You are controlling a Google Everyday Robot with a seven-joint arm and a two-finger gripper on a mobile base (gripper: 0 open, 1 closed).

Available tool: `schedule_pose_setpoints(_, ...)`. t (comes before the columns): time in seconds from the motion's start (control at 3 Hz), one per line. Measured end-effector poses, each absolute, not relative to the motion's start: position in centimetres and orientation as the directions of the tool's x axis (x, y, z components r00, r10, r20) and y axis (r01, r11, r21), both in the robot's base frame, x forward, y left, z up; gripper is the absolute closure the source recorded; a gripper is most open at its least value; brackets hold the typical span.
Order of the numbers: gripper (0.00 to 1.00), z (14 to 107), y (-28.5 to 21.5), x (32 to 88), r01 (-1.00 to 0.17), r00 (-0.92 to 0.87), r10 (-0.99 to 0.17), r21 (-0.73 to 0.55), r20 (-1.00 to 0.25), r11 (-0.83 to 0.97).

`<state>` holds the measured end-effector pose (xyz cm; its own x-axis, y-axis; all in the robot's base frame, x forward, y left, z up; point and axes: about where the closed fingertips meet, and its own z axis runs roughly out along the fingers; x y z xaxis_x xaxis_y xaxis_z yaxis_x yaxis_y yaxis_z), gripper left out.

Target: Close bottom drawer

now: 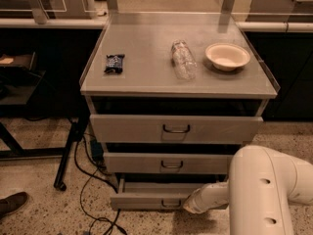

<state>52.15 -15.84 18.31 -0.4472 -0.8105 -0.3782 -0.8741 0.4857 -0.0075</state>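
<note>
The bottom drawer (146,201) is the lowest of three grey drawers in the cabinet. It stands pulled out a little, with a strip of its tray showing behind the front panel. Its small dark handle (171,204) sits at the middle of the panel. My white arm reaches in from the lower right. The gripper (188,208) is at the front panel, just right of the handle, and seems to touch it.
The cabinet top (146,77) holds a dark snack packet (114,63), a clear plastic bottle (183,59) lying down and a white bowl (227,56). Black cables (93,199) and a table leg (68,151) are on the floor at left. A shoe (12,203) is at lower left.
</note>
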Motion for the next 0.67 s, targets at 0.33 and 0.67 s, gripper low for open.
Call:
schedule_pose_setpoints(0.33, 0.65, 18.31, -15.84, 52.15, -0.874, -0.447, -0.811, -0.008, -0.378, 0.486)
schedule_pose_setpoints(0.67, 0.4, 18.31, -15.84, 52.14, -0.874, -0.447, -0.811, -0.007, -0.378, 0.486)
